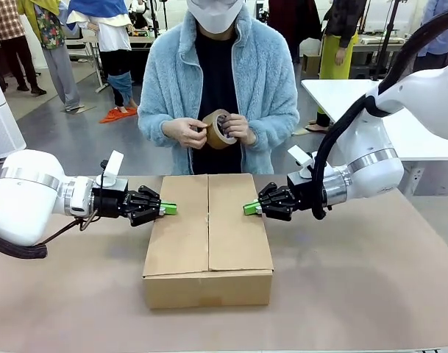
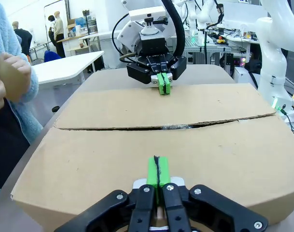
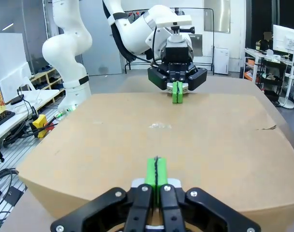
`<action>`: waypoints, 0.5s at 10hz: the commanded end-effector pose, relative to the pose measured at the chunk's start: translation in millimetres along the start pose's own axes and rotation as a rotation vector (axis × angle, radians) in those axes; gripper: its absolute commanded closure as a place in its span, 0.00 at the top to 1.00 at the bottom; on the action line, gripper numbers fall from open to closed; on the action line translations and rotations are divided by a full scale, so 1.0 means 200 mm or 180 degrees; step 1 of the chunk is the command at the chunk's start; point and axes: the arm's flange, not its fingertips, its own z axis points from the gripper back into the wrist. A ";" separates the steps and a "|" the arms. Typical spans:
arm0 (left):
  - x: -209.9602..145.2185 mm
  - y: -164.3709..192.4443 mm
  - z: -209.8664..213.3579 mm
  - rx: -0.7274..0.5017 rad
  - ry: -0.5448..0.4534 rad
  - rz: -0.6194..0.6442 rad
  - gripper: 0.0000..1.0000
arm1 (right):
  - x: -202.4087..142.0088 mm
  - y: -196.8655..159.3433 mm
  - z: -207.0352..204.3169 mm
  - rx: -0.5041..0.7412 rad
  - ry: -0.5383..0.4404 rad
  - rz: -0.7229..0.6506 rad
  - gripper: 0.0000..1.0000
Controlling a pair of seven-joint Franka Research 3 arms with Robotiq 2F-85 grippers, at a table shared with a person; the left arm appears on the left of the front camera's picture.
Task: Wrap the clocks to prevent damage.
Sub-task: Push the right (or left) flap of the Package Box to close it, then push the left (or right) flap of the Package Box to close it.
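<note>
Sitting in the middle of the tan, matte table point(image 1: 371, 294) is a rectangular cardboard box point(image 1: 207, 243) of plain brown corrugated board, its long side running away from the robot. Its two top flaps are lying shut and meeting along a centre seam, which is looking slightly ragged and gapped in the left wrist view. Whatever is inside is staying hidden under them.

At the far side, a person in a fluffy pale-blue fleece jacket point(image 1: 268, 81) is holding a ring-shaped roll of brown packing tape point(image 1: 218, 129) at chest height, with both hands point(image 1: 185, 133) curling around it, above the box's far end.

Both white arms are reaching in level, from opposite sides, and pointing at each other across the box. The left gripper point(image 1: 168, 209) is clenched on nothing, its green pads pressing flat together and its tip resting on the left edge of the box top. The right gripper point(image 1: 249, 209) is mirroring that pose, likewise clenched and empty, with its tip lying on the right edge of the top.
</note>
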 end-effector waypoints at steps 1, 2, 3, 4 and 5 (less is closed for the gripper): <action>-0.02 0.00 -0.01 0.0009 0.0029 -0.0003 0.00 | -0.02 0.00 -0.01 -0.0025 0.0038 0.0035 0.01; -0.02 0.00 -0.01 0.0009 0.0029 -0.0003 0.00 | -0.02 0.00 -0.01 -0.0025 0.0038 0.0035 0.01; -0.02 0.00 -0.01 0.0009 0.0029 -0.0003 0.00 | -0.02 0.00 -0.01 -0.0025 0.0038 0.0035 0.01; -0.02 0.00 -0.01 0.0009 0.0029 -0.0003 0.00 | -0.02 0.00 -0.01 -0.0025 0.0038 0.0035 0.01; -0.02 0.00 -0.01 0.0009 0.0029 -0.0003 0.00 | -0.02 0.00 -0.01 -0.0025 0.0038 0.0035 0.01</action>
